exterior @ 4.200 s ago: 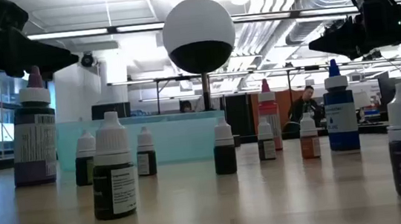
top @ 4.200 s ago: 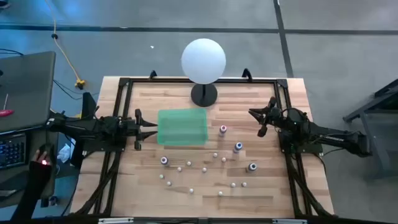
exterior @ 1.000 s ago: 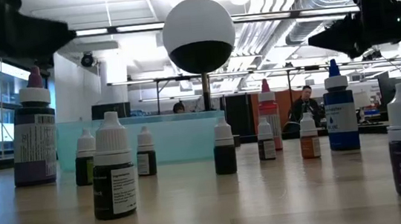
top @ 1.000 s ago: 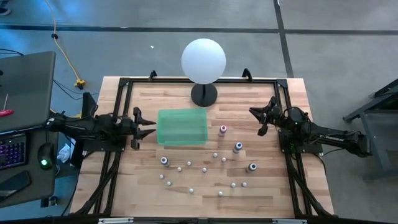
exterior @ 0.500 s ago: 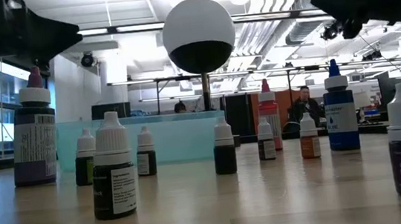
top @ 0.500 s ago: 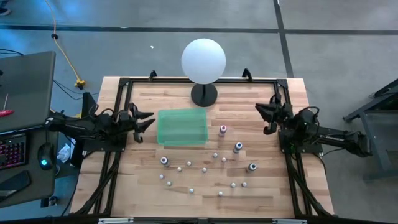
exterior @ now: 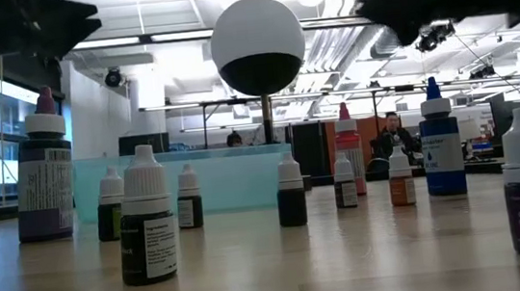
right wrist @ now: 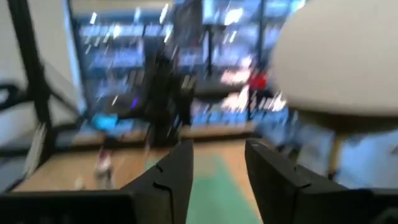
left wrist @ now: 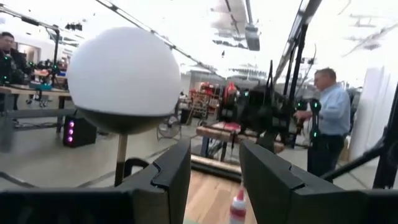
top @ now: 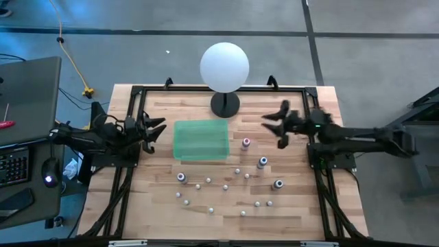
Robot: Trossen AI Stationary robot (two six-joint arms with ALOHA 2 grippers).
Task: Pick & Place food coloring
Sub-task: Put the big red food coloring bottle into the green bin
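Observation:
Several food coloring bottles stand upright on the wooden table, among them a pink-topped one, a blue-topped one and a purple-topped one. In the low view they stand in a row, with a blue bottle and a purple bottle the tallest. My right gripper hangs open in the air, beyond the pink-topped bottle and to its right, pointing toward the table's left. At the left edge, beside the green tray, my left gripper is open and holds nothing.
A white globe lamp on a black foot stands at the far middle, just beyond the tray. A black frame runs around the table's edge. People show in the room behind.
My right gripper has reached out from the right edge toward the table's middle and has risen. My left gripper has tipped upward and swung a little toward the far edge. The bottles have kept their places.

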